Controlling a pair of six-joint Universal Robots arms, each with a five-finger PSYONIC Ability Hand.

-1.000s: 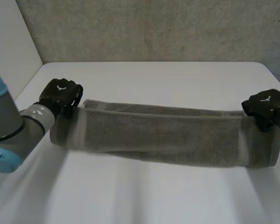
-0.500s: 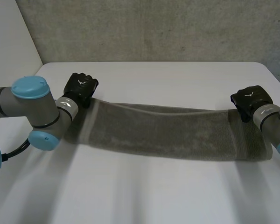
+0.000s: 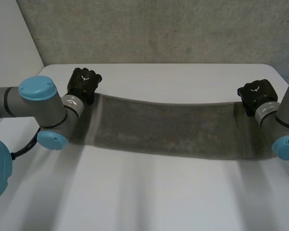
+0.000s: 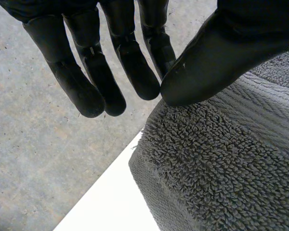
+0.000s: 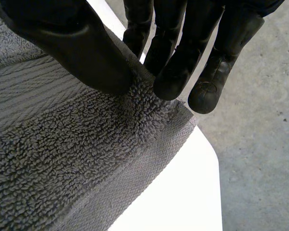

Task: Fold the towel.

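The left hand (image 3: 83, 83) pinches one end of the grey towel (image 3: 168, 127) between thumb and fingers, the right hand (image 3: 256, 94) pinches the other end the same way, and the towel stretches long between them over the white table (image 3: 149, 192).

There is one towel (image 3: 168, 127) and one worktop (image 3: 149, 192), and two hands: left hand (image 3: 83, 83) far left, right hand (image 3: 254, 94) far right.
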